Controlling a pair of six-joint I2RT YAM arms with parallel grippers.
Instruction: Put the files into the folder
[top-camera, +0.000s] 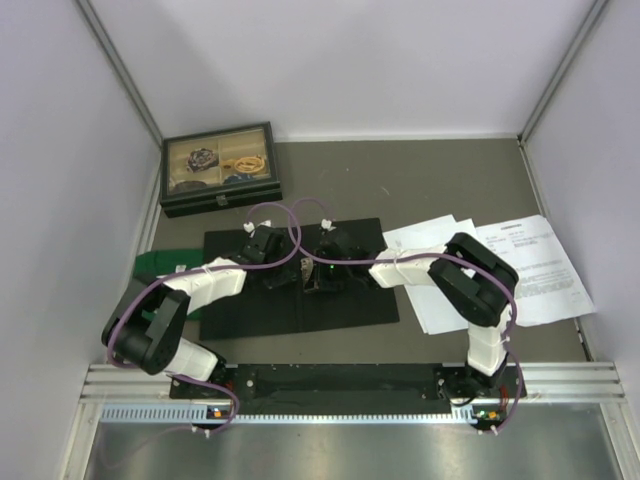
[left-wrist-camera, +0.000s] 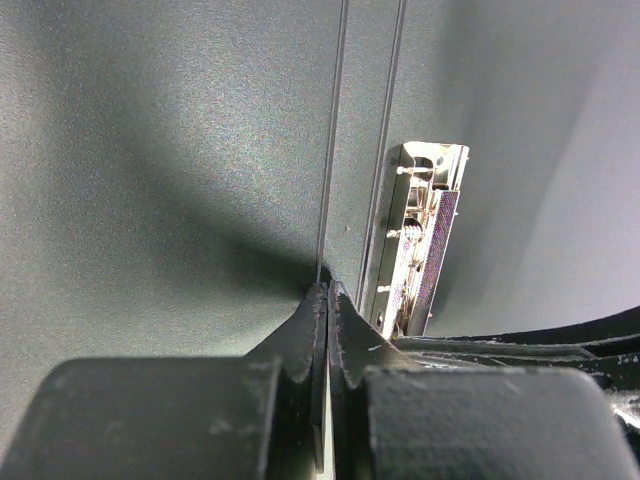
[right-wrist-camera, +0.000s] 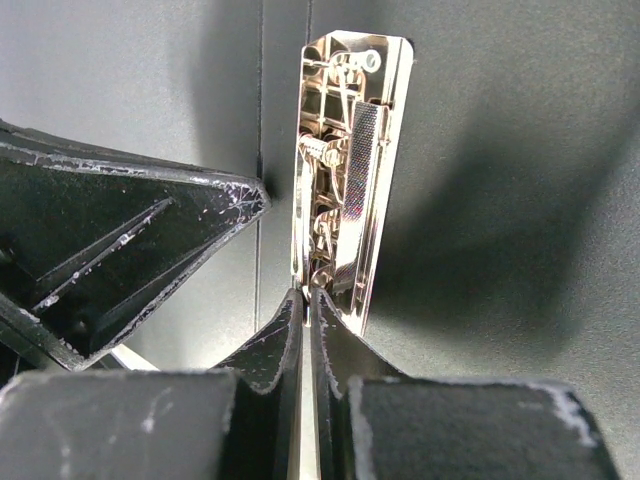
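The folder (top-camera: 240, 310) lies open and flat near the near edge of the table (top-camera: 420, 190), about midway along it, black inside facing up, with its metal clip (right-wrist-camera: 345, 150) beside the crease down the middle. Both arms reach over it. The left gripper (left-wrist-camera: 326, 292) is clenched, its fingertips pressed together on the black surface at the crease lines, the clip just beside them to the right in its wrist view. The right gripper (right-wrist-camera: 305, 298) is likewise clenched, tips meeting at the near end of the clip. The files (top-camera: 530, 270) lie in a loose fan of white sheets towards the right edge of the table, well apart from both grippers. The topmost printed sheet carries a short dark heading and lines of small black text, too small to read. A green cloth (top-camera: 150, 265) sticks out from under the folder's left side. In the far left corner stands a black glass-lidded box (top-camera: 220, 168) with small items in compartments, and no writing on it can be made out.
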